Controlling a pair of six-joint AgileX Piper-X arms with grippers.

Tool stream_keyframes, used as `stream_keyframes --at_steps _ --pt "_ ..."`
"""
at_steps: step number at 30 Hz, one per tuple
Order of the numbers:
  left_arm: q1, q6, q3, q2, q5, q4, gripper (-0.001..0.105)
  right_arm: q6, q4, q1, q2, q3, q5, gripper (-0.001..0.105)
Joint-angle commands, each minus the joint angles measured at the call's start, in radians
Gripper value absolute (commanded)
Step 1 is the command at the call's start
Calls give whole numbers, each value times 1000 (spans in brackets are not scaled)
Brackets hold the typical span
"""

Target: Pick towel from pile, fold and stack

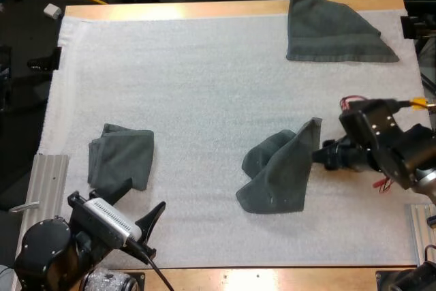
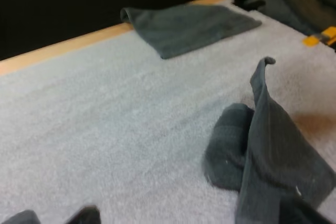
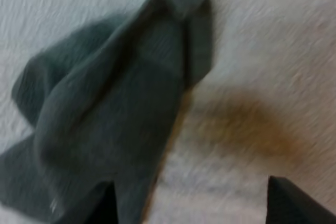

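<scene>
A crumpled grey-green towel [image 1: 279, 172] lies right of the mat's middle, one corner standing up; it is also in the left wrist view [image 2: 268, 145] and the right wrist view [image 3: 110, 114]. My right gripper [image 1: 319, 155] is above its right edge. Its fingers [image 3: 294, 203] are spread wide, and the cloth lies below them, not pinched. A folded towel [image 1: 121, 157] lies at the left. My left gripper [image 1: 139, 202] hovers just in front of it, open and holding nothing. A third towel [image 1: 334, 28] lies flat at the far right corner [image 2: 189, 24].
The white mat [image 1: 204, 86] covers the wooden table, whose edge [image 1: 170, 10] runs along the far side. Metal rails [image 1: 48, 182] flank the near corners. A yellow rod and small objects lie beyond the far left corner.
</scene>
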Motion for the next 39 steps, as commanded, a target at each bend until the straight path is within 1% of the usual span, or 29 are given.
stream_keyframes --at_steps 1,8,9,10,14,20,26,31,33,34,35,39 --pt "-5 -9 -2 -2 8 47 65 31 -8 45 -6 46 -46 57" --pt "-6 -13 1 0 12 136 65 139 -152 172 36 193 -64 57" --pt "-5 -9 -2 1 10 135 65 131 -133 155 16 177 -59 57" --pt "-4 -11 -4 0 9 146 65 155 -148 156 8 197 -61 57" --pt "-5 -10 -1 1 14 177 65 231 -249 176 15 289 -98 57" --pt "-6 -12 6 4 19 185 65 306 -405 201 30 394 -153 57" --pt "-6 -14 10 8 30 188 65 392 -537 232 95 444 -171 57" --pt "-7 -16 9 7 40 200 65 445 -591 253 178 447 -164 57" --pt "-6 -16 6 6 41 200 65 452 -599 254 192 445 -160 57" --pt "-5 -15 1 5 38 196 65 431 -588 251 168 442 -164 56" --pt "-5 -14 1 6 38 199 65 429 -587 249 165 444 -169 51" --pt "-5 -15 1 6 41 200 65 435 -594 254 165 443 -177 18"
